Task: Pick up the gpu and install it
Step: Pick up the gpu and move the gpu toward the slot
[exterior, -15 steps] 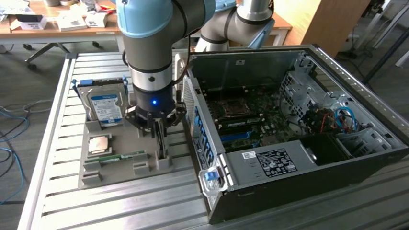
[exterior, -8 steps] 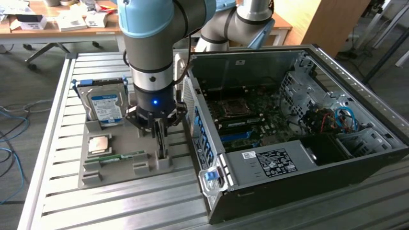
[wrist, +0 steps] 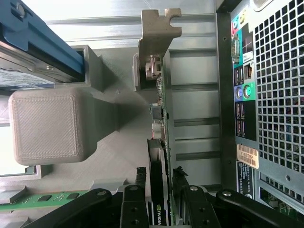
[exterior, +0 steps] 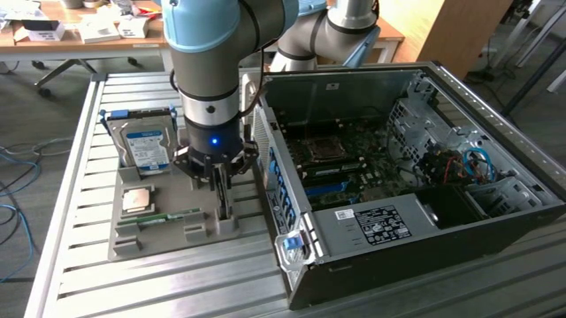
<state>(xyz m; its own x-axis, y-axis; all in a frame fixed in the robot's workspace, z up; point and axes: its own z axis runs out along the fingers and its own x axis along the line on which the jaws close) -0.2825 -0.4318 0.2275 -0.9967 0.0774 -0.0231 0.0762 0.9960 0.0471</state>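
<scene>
The gpu [exterior: 225,202] stands on edge in a slot of the grey tray [exterior: 132,248], at the tray side nearest the computer case. My gripper [exterior: 219,179] reaches straight down onto its top edge. In the wrist view the gpu [wrist: 160,118] runs away from the camera, thin, with a silver metal bracket [wrist: 159,28] at its far end. My gripper [wrist: 159,183] straddles it, and the black fingers [wrist: 141,178] press against both faces, so it is shut on the card. The card still sits in its slot.
The open computer case [exterior: 495,126] lies just to the exterior view's right of the tray, motherboard [exterior: 354,159] exposed; its rear panel [wrist: 270,95] is close beside the card. On the tray stand a hard drive [exterior: 146,146], a square chip [exterior: 139,199] and a green memory stick [exterior: 164,217].
</scene>
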